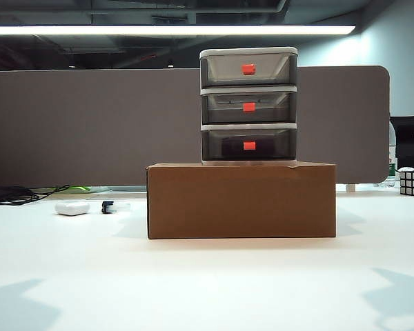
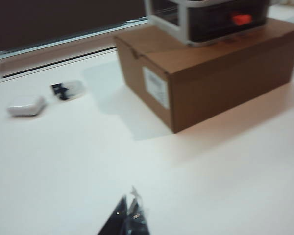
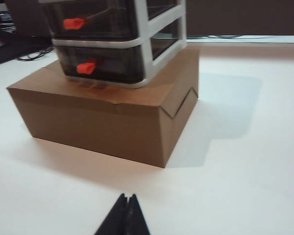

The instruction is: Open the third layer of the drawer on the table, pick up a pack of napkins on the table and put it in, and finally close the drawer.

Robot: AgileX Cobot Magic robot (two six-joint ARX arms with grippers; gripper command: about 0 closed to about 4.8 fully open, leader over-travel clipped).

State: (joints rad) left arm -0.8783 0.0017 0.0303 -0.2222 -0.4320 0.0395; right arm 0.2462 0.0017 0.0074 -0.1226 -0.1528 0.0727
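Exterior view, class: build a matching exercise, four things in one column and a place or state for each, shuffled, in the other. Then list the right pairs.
Things:
1. drawer
2. third layer
3. white rounded case
4. left gripper

Places or states:
A. on the table, left of the cardboard box
B. jaws shut, above bare tabletop
C. standing on top of the cardboard box
D. pushed in, closed, lowest tier

Pairs: 1-C, 2-D, 3-A, 4-B
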